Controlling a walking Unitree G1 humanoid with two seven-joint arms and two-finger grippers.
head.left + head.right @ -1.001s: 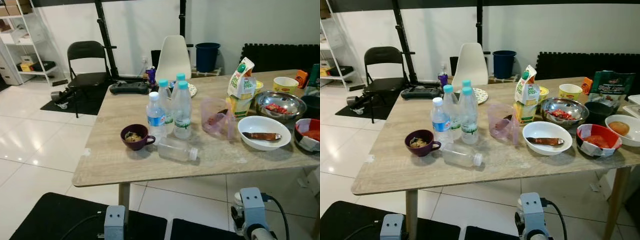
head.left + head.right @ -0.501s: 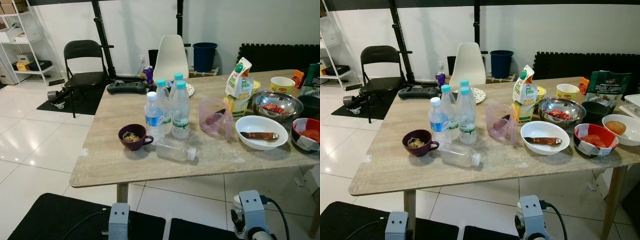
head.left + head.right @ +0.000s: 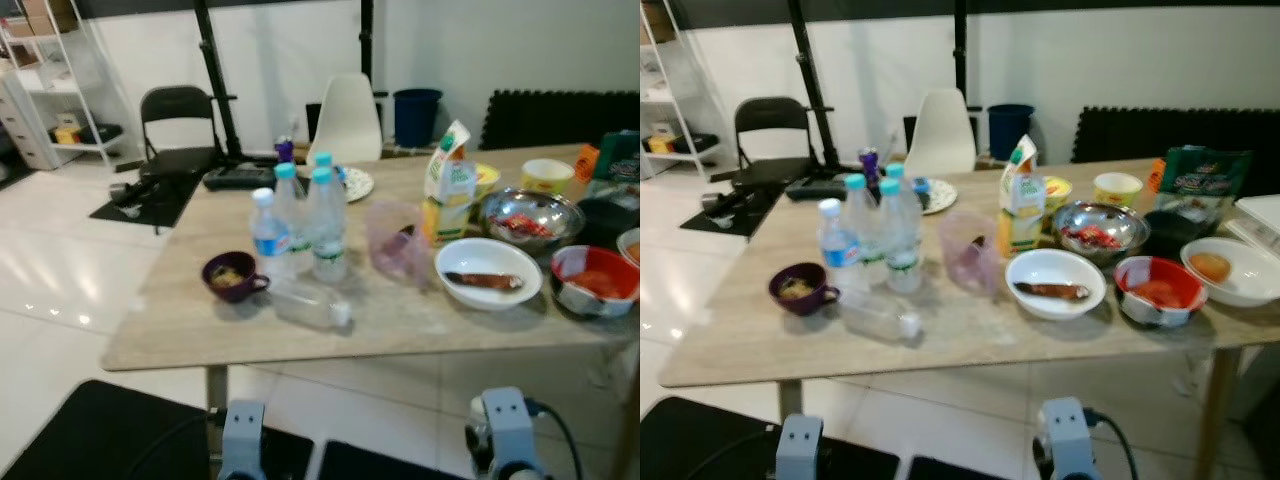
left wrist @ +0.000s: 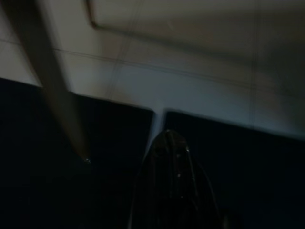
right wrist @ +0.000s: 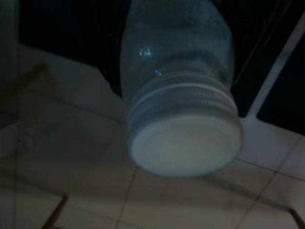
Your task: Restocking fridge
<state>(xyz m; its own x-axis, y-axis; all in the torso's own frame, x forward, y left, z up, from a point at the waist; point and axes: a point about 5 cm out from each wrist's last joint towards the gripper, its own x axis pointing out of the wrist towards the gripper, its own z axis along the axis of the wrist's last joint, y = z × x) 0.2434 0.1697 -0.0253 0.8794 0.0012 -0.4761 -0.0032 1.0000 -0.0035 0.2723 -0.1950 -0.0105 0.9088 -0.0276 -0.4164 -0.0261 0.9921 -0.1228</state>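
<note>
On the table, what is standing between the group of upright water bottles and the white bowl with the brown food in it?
A translucent pink pitcher stands between the water bottles and the white bowl, as both eye views show.

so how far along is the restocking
Barely started, by the look of it. Done: nothing visibly put away. The table is loaded with water bottles, a juice carton and bowls of food. In hand: a clear jar with a white lid, carried low by the right arm. Left: moving all the table goods to the fridge.
</note>
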